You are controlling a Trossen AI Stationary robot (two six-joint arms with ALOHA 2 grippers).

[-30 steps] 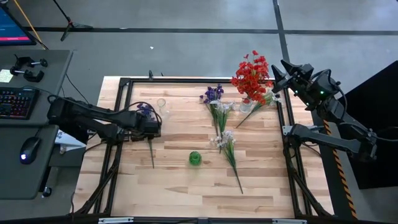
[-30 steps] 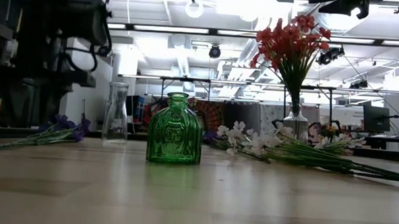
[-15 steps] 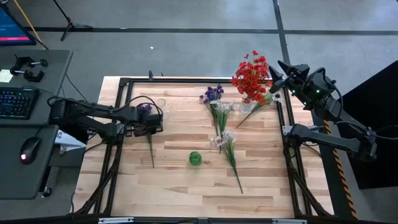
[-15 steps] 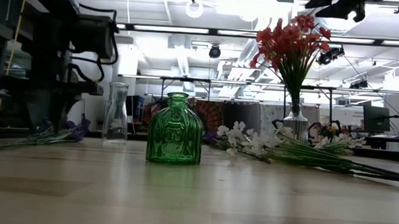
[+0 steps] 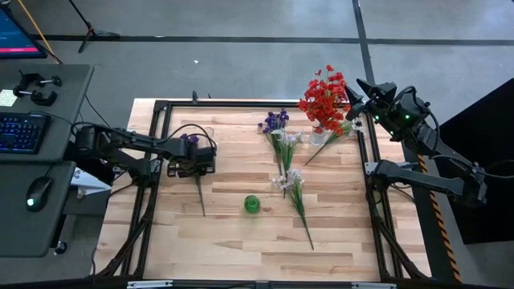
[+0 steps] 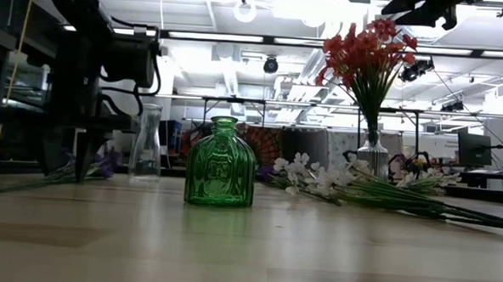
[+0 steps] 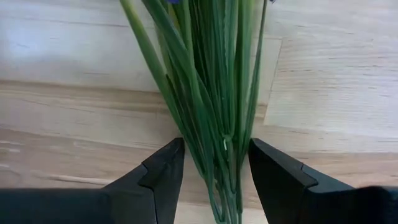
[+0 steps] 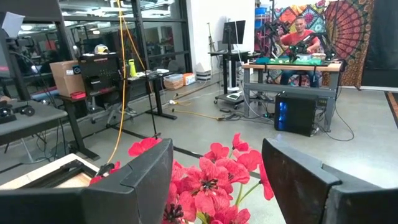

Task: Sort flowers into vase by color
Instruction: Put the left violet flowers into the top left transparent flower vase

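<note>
The left gripper [image 7: 211, 171] is reaching down with fingers apart around the green stems of the purple flower spray [image 5: 195, 172] lying on the wooden table [image 5: 241, 241]. Next, it probably needs to squeeze and lift. The right gripper [image 8: 214, 171] is waiting, fingers apart, over the red flowers [image 5: 324, 98].

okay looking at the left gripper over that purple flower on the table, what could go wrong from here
1. The left gripper stands open around the purple flower's several thin stems; closing might catch only some.
2. The clear vase stands close by; a swing while lifting could tip it.
3. The right gripper, open, hovers beside the red flowers and could brush them.
</note>
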